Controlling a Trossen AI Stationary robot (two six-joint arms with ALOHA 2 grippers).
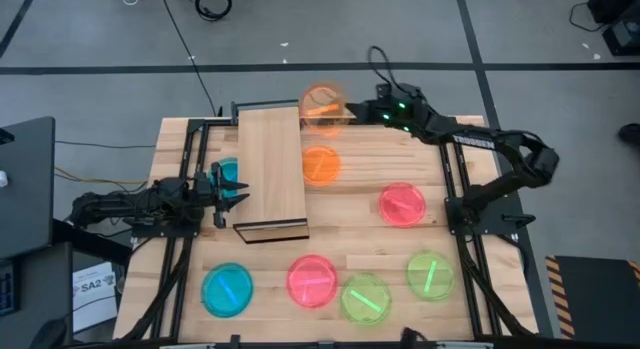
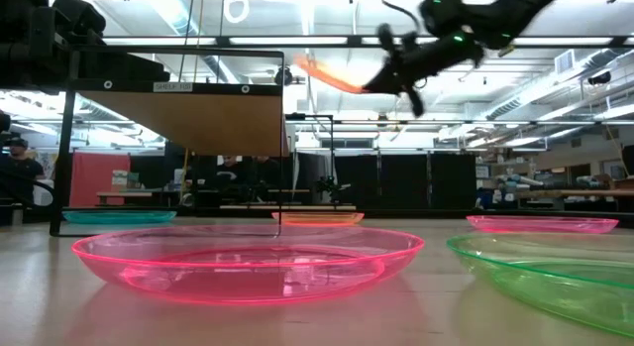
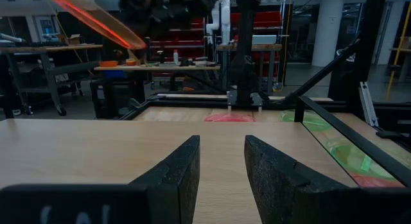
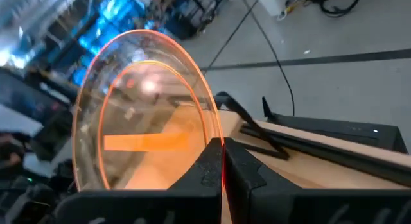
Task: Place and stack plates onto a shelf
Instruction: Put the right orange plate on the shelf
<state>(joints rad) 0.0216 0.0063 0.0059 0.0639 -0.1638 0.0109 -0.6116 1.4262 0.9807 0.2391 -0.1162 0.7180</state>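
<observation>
I have the right gripper (image 1: 352, 111) pinching an orange plate (image 1: 323, 104) by its rim, lifted just off the shelf's (image 1: 271, 159) far end, at one o'clock. I'd level it before lowering. The shelf carries nothing. The left gripper (image 1: 232, 186) waits spread at nine o'clock.

The slatted wooden tabletop (image 1: 400, 259) stands on a grey floor (image 1: 520, 34) marked with dark lines, and black cables (image 1: 210, 3) lie on the floor beyond the tabletop's far edge. In the low view, long ceiling light strips (image 2: 297, 41) run across the room above dark panels (image 2: 416, 182) at the back. The left wrist view shows a workbench (image 3: 148, 68) carrying small items, red shelving (image 3: 186, 34) behind it, and a pale column (image 3: 329, 25).
</observation>
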